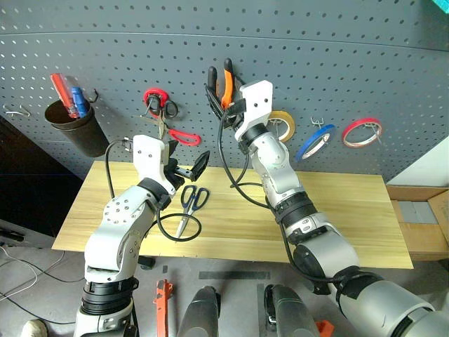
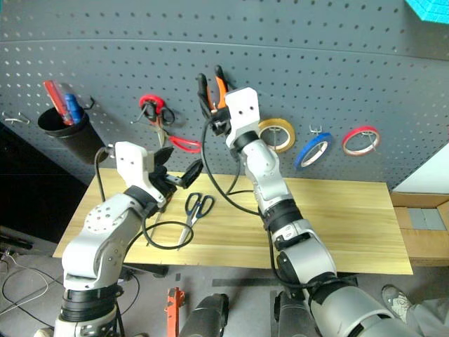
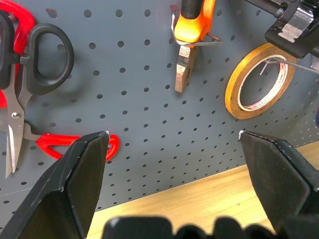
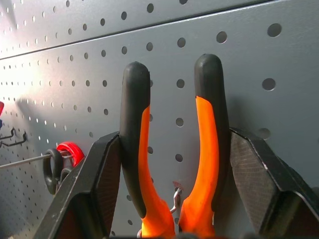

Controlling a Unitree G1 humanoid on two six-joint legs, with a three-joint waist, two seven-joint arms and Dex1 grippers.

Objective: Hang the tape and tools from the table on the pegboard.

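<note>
The orange-and-black pliers (image 4: 144,149) stand handles-up against the dark grey pegboard (image 1: 316,63), their joint over a metal hook. My right gripper (image 4: 174,134) is opening around them, one finger on the outside of each handle. The dark-handled scissors (image 1: 191,202) lie on the light wood table (image 1: 337,210), just below my left gripper (image 1: 191,167). That gripper hangs open and holds nothing, facing the board. The blue tape (image 1: 304,149) hangs on a hook to the right of my right arm.
A yellow tape roll (image 1: 284,125) and a red/pink roll (image 1: 362,131) hang on either side of the blue one. Red-handled scissors (image 1: 165,116) hang left of the pliers. A black cup (image 1: 74,126) with red and blue tools hangs at the far left.
</note>
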